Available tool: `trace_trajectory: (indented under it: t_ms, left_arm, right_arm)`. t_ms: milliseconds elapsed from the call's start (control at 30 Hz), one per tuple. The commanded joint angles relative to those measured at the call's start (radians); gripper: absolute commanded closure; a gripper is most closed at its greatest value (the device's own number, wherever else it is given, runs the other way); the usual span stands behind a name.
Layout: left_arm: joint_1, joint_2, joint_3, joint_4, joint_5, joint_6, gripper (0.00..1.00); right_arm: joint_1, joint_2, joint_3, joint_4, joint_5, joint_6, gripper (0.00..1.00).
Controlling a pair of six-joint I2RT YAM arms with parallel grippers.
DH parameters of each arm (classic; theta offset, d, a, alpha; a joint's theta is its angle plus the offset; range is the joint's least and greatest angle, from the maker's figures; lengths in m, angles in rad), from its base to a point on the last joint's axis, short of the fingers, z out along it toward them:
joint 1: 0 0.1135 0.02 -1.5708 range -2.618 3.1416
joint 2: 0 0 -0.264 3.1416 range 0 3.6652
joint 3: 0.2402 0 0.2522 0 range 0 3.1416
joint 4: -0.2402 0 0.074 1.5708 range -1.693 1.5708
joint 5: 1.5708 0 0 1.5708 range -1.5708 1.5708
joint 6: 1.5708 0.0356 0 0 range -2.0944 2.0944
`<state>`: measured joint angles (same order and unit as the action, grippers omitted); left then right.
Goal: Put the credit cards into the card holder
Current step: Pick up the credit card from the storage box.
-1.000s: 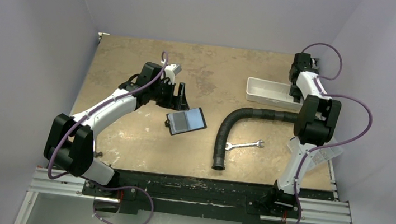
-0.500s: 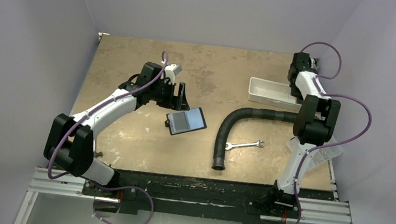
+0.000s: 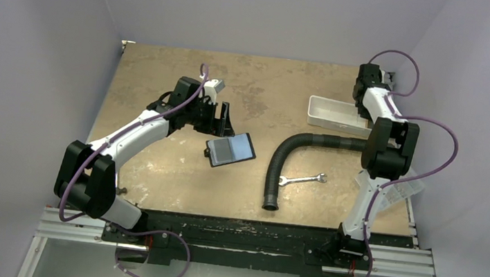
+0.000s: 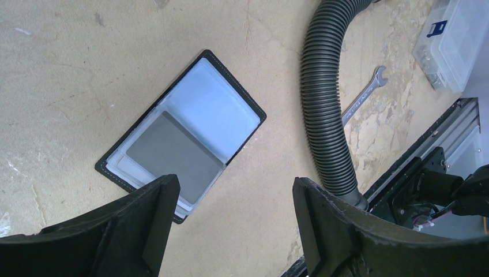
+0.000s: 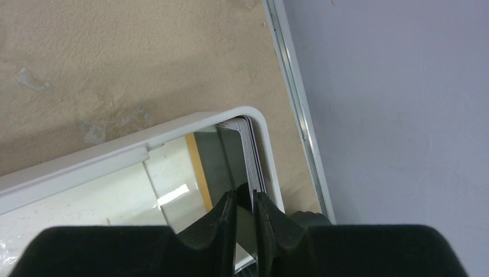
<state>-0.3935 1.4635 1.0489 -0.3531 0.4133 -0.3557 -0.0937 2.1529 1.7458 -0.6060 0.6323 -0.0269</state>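
Moved since a second ago: my right arm, slightly to the left, and the white tray, slightly to the right; nothing else has shifted.

Item: credit cards (image 5: pixel 254 153). Thin pale-edged stack, standing on edge against the right end wall of the white tray (image 5: pixel 173 134), far right of the table.
Right pincer (image 5: pixel 247 216): nearly together, nipping the stack's upper edge.
Card holder (image 4: pixel 190 124): black, lying open left of centre, grey panel and clear pocket showing.
Left pincer (image 4: pixel 234 187): apart, hovering over it.
Hose (image 4: pixel 323 104) and wrench (image 4: pixel 363 95): between holder and tray.

Risk, as I judge it: a shallow nip may take several cards, which could fan out and drop, or snag the tray wall and drag the tray.
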Motion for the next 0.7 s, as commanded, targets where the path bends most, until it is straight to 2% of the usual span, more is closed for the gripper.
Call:
trace_trajectory:
  t_ms: [0,333,467,567,667]
  left_arm:
    - [-0.004,-0.031,-0.007,0.038,0.014,0.008,0.23]
    - [-0.004,-0.028,-0.01,0.04,0.012,0.008,0.22]
    - [-0.003,-0.021,-0.009,0.039,0.007,0.008,0.22]
    - [-0.002,-0.009,-0.01,0.038,0.005,0.007,0.22]
    - [0.001,0.009,-0.009,0.035,-0.005,0.007,0.22]
  right_arm:
    - [0.01,-0.092,0.015,0.017,0.021,0.001,0.8]
    - [0.014,-0.147,0.007,-0.012,-0.041,0.045,0.92]
    - [0.014,-0.184,-0.004,-0.039,-0.096,0.091,1.0]
    - [0.015,-0.238,-0.03,-0.034,-0.182,0.127,1.0]
    - [0.015,-0.35,-0.121,0.048,-0.299,0.159,1.0]
